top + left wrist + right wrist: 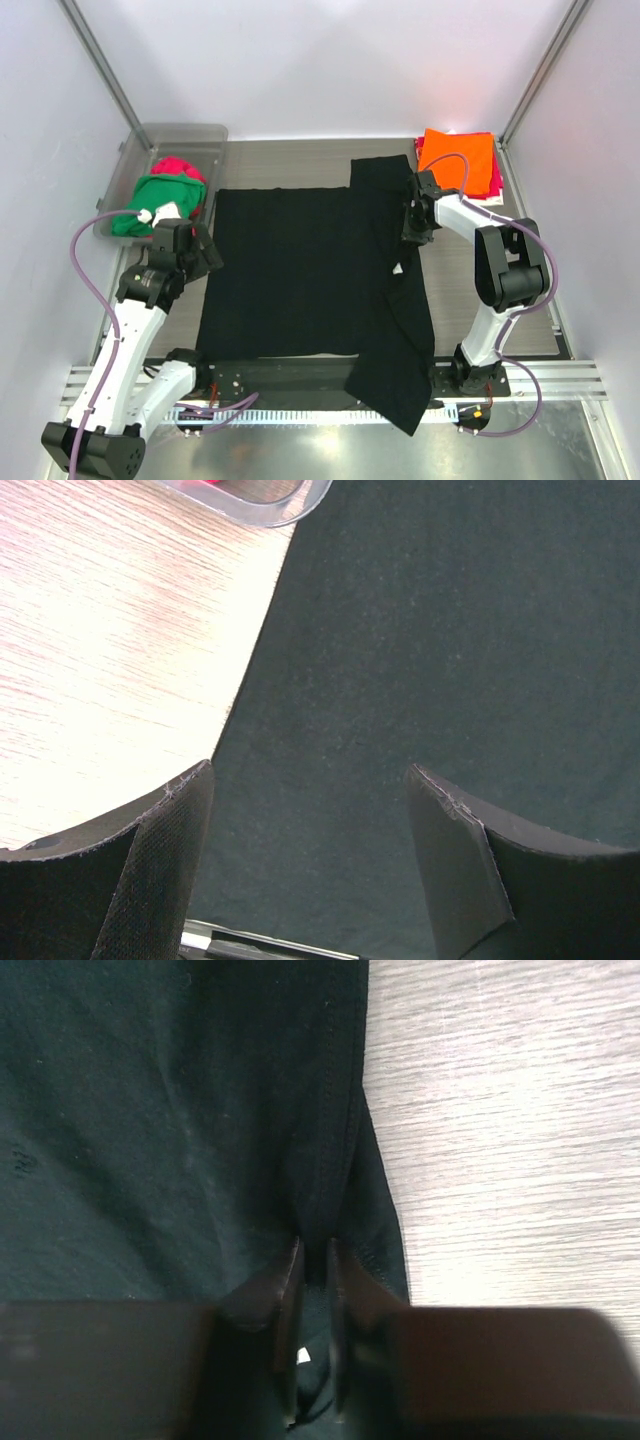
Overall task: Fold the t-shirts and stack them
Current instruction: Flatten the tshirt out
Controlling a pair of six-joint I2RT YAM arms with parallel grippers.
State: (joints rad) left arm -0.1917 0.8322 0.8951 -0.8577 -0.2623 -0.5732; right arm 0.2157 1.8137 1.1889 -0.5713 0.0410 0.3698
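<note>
Black matte t-shirt (290, 270), stitched fold inside narrow right claw (315, 1252)

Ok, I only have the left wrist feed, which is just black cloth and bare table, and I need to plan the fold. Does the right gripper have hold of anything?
Observer: Yes. The right gripper is shut on a pinched ridge of the black t-shirt, near the shirt's right edge.
Operator: Is anything stacked yet?
Observer: A folded orange shirt lies on a red shirt at the far right corner of the table.
</note>
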